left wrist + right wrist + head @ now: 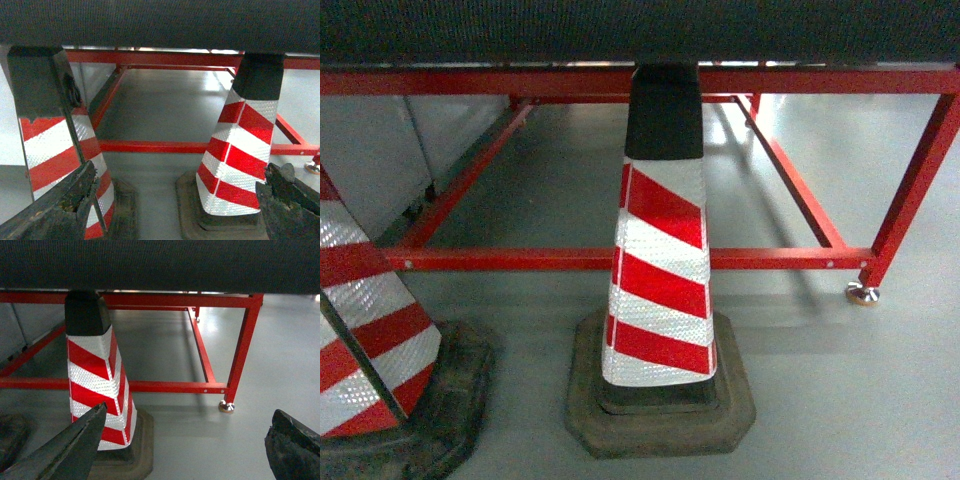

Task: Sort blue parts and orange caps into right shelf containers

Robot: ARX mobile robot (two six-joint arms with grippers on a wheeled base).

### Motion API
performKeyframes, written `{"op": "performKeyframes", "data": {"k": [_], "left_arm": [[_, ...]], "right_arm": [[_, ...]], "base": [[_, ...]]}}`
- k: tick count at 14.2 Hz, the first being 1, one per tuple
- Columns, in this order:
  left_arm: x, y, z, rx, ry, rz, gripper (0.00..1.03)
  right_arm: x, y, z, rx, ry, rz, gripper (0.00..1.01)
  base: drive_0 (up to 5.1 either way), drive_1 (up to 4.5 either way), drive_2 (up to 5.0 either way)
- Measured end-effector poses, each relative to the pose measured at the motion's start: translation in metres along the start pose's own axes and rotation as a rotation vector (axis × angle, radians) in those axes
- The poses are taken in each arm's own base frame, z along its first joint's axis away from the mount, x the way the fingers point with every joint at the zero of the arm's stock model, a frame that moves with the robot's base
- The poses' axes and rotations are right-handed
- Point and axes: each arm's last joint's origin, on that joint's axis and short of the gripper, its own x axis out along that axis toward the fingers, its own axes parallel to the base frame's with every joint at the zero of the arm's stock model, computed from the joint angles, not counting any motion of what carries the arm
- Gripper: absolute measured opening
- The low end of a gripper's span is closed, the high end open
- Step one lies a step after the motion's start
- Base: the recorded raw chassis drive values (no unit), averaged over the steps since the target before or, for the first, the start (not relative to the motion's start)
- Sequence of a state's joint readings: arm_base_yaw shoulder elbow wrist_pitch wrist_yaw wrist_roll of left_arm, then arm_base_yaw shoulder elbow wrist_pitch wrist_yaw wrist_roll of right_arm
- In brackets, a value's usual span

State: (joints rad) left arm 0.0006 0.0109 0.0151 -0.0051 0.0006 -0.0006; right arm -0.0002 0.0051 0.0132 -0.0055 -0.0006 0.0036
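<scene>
Black, worn fingers of the left tool (175, 210) stand wide apart at the frame's bottom corners, holding nothing; the right tool (185, 447) gapes likewise. Beyond them stand red-and-white striped cones (660, 260) on grey floor (840, 390) before a red steel frame (620, 258). No crates or shelf show in any view.

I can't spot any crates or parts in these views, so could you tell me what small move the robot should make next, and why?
Probably raise the body to see onto the tabletop. All views show only red-and-white traffic cones, a red frame and grey floor. No shelf, crates, parts or caps appear, and the left gripper and right gripper both hang open and empty.
</scene>
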Motion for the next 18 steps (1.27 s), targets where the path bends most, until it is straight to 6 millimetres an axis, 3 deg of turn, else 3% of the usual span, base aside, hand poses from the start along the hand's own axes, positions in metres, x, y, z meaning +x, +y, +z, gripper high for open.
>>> {"op": "performKeyframes", "data": {"k": [18], "left_arm": [[0.0000, 0.0000, 0.0003, 0.001, -0.003, 0.001, 0.98]], "right_arm": [[0.0000, 0.0000, 0.0003, -0.001, -0.003, 0.000, 0.98]], "base": [[0.0, 0.00, 0.0]]}}
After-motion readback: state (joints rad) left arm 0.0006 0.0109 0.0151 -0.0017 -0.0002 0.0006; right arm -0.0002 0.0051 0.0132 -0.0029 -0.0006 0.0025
